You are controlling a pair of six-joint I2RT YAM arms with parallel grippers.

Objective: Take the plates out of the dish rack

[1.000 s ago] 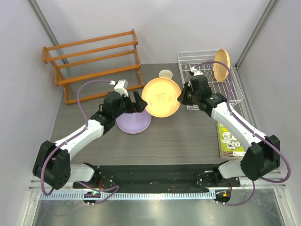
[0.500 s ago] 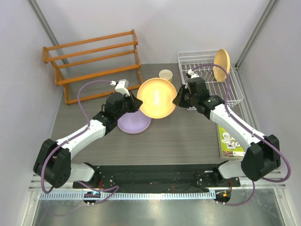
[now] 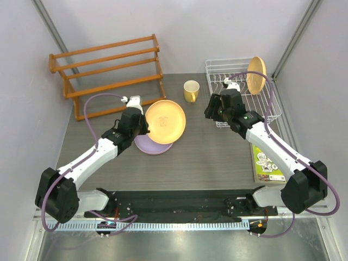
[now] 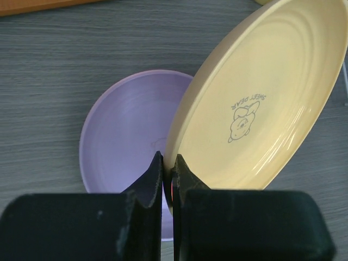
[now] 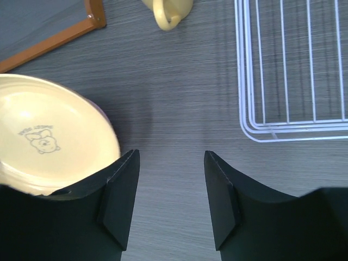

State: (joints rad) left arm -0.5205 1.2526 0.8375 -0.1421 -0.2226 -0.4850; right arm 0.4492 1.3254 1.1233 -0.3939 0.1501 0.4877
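Yellow bear-print plate (image 4: 261, 98), rim pinched in left fingers (image 4: 157, 178), tilts over lilac plate (image 4: 119, 130), apparently for stacking; right fingers (image 5: 120, 196) wide, empty.

Left jaws tight — right jaws wide

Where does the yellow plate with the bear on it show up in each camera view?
Top external: the bear plate is centre left, tilted over the lilac plate.
Left wrist: it fills the right half, rim pinched in the left hand.
Right wrist: left edge, about mid-height.
Shared landmark: the wooden rack, an orange strip at the top left of both wrist views.
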